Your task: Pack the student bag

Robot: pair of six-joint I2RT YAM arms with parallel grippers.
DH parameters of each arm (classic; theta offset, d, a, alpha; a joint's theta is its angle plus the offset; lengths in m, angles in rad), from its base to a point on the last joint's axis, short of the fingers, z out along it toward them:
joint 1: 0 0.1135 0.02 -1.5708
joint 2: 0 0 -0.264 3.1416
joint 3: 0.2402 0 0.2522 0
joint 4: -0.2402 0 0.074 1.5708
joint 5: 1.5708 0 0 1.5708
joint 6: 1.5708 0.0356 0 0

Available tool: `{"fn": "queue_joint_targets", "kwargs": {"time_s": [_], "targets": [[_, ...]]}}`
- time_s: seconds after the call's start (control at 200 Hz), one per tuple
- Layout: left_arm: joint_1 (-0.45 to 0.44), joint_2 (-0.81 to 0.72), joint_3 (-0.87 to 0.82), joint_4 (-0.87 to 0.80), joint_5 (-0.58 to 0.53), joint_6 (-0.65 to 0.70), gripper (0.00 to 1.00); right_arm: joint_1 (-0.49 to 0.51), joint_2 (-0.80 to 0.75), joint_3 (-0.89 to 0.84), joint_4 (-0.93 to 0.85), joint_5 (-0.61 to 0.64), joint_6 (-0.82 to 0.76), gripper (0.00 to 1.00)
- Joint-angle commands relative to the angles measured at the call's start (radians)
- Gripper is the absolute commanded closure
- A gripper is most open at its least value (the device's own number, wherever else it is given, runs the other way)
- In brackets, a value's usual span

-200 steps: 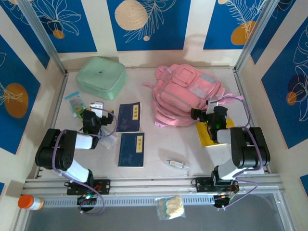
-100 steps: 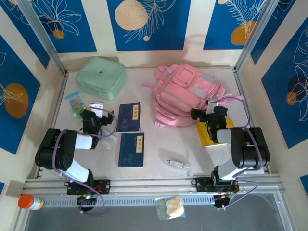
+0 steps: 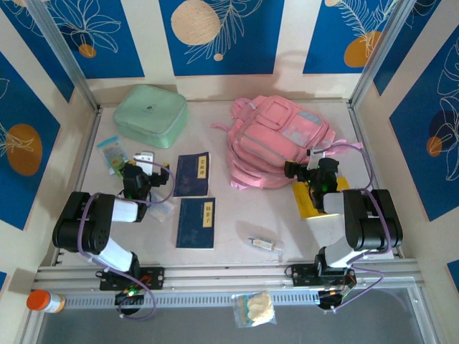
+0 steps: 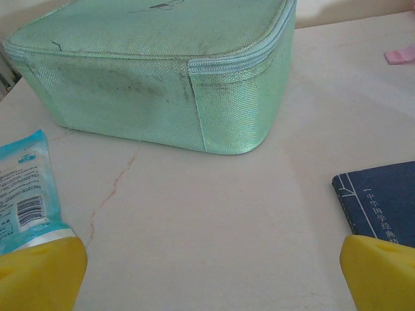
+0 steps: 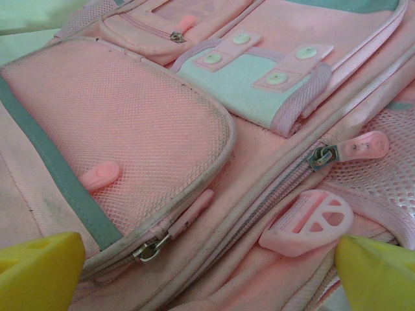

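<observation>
The student bag (image 3: 276, 140) is a pink backpack lying flat at the back right of the table. In the right wrist view its mesh pocket (image 5: 130, 129), a zip pull (image 5: 188, 214) and a pink buckle (image 5: 310, 220) fill the frame. My right gripper (image 3: 305, 165) rests at the bag's near right edge. It is open, and its yellow fingertips (image 5: 39, 272) stand wide apart over the fabric with nothing gripped. My left gripper (image 3: 145, 159) is open near the table's left side, its yellow fingertips (image 4: 39, 275) over bare table.
A mint-green zip case (image 3: 150, 115) sits at the back left, close ahead of the left gripper (image 4: 211, 278). Two dark blue books (image 3: 192, 174) (image 3: 196, 222) lie mid-table. A blue packet (image 4: 23, 194), a small tube (image 3: 263, 244) and a yellow flat item (image 3: 312, 201) lie nearby.
</observation>
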Motion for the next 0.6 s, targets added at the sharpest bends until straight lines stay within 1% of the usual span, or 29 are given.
{"fn": "queue_joint_targets", "kwargs": {"time_s": [0.0, 0.025, 0.175, 0.335, 0.475, 0.595], "targets": [[0.014, -0.001, 0.011, -0.006, 0.013, -0.01, 0.0, 0.0, -0.011, 0.011, 0.032, -0.041, -0.028, 0.01], [0.015, -0.008, 0.01, -0.009, 0.016, -0.01, 0.01, 0.0, -0.014, 0.012, 0.024, -0.059, -0.035, 0.01], [0.014, -0.066, 0.004, -0.048, 0.026, -0.007, 0.01, -0.001, -0.032, 0.016, 0.002, -0.061, -0.037, 0.01], [0.014, -0.139, -0.035, -0.047, 0.068, 0.004, 0.01, 0.001, -0.121, 0.008, -0.061, -0.049, -0.027, 0.01], [0.014, -0.249, -0.017, -0.187, 0.064, -0.019, 0.01, -0.001, -0.22, 0.036, -0.201, -0.031, 0.008, 0.01], [0.014, -0.356, 0.011, -0.333, 0.079, -0.076, 0.01, -0.003, -0.342, 0.044, -0.298, -0.055, 0.049, 0.01]]}}
